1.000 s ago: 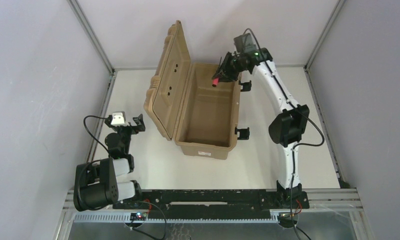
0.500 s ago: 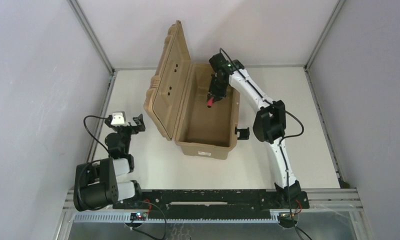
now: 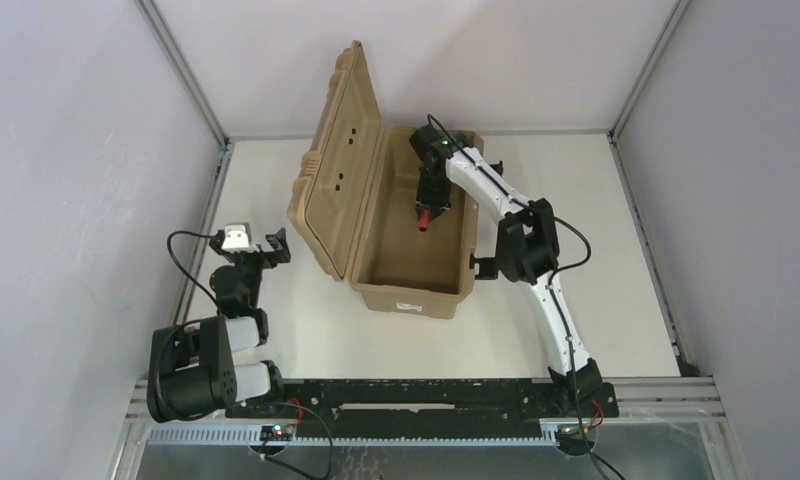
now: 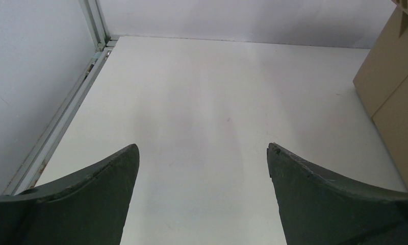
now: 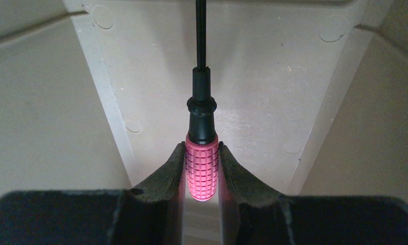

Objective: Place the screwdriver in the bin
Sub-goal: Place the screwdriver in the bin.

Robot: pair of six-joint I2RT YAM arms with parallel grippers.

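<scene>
One screwdriver (image 3: 425,217), one bin (image 3: 436,300)

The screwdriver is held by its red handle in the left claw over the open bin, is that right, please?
Not quite: it is the right claw, not the left, that holds the screwdriver by its red handle over the open bin. The top view shows this.

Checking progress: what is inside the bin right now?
In the open bin, only the right pincer shows, shut on the screwdriver by its red handle. Visible floor is bare; the part beneath the arm is hidden.
</scene>
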